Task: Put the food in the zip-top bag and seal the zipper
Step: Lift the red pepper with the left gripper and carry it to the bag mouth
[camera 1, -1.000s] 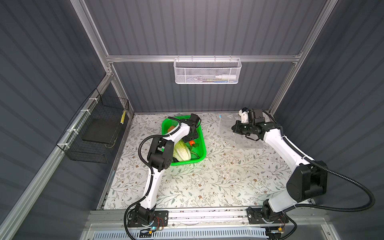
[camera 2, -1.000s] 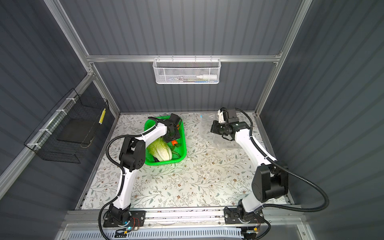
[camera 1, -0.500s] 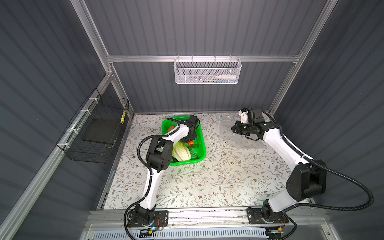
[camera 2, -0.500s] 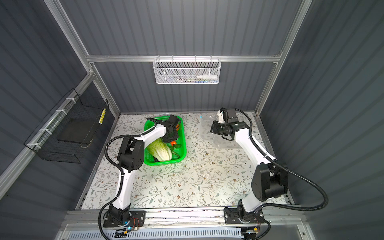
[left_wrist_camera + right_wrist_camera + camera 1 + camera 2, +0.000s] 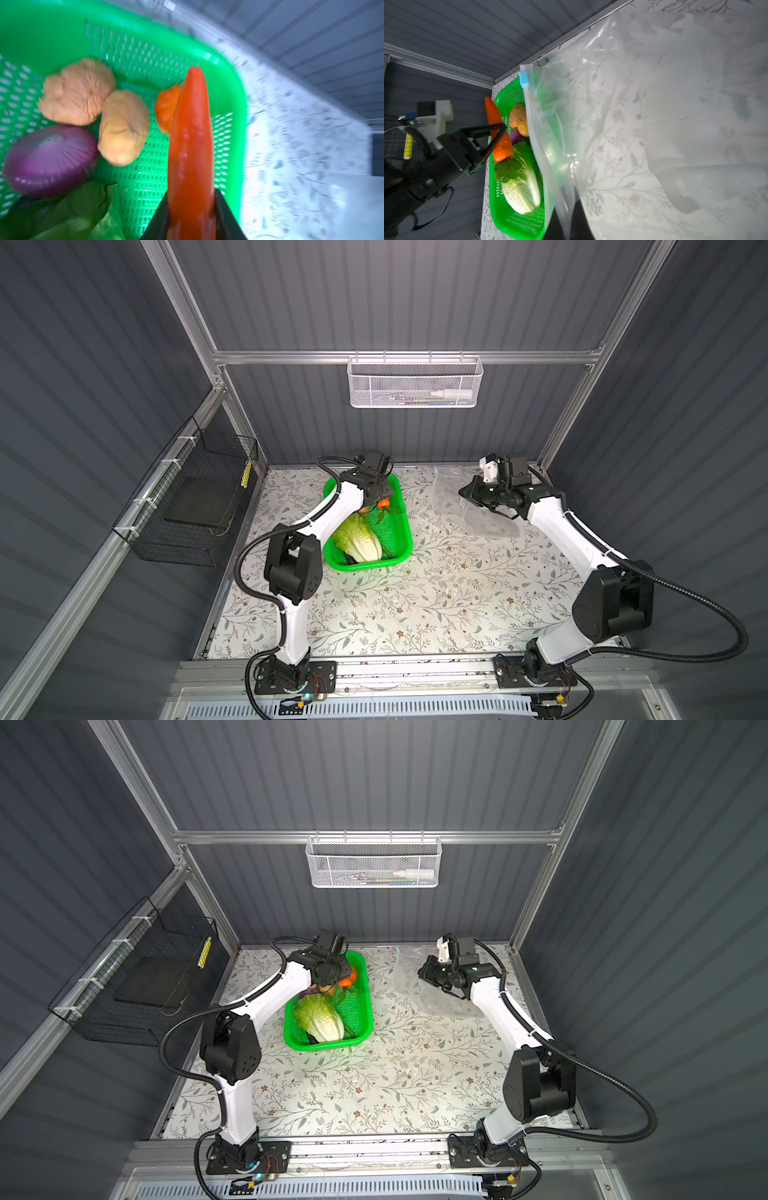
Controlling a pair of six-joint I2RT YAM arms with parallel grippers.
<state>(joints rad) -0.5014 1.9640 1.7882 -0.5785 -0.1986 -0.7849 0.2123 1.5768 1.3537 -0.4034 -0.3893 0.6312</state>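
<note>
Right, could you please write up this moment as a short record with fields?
Left gripper: shut on the carrot, held over the green basket
Right gripper: shut on the mouth edge of the zip-top bag
Bag contents: no food visible inside
Slider: at one end of the zipper
In basket: napa cabbage, two potatoes, onion, pumpkin piece

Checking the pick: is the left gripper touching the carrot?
Touching. The left wrist view shows the left gripper clamped on both sides of the carrot.
</note>
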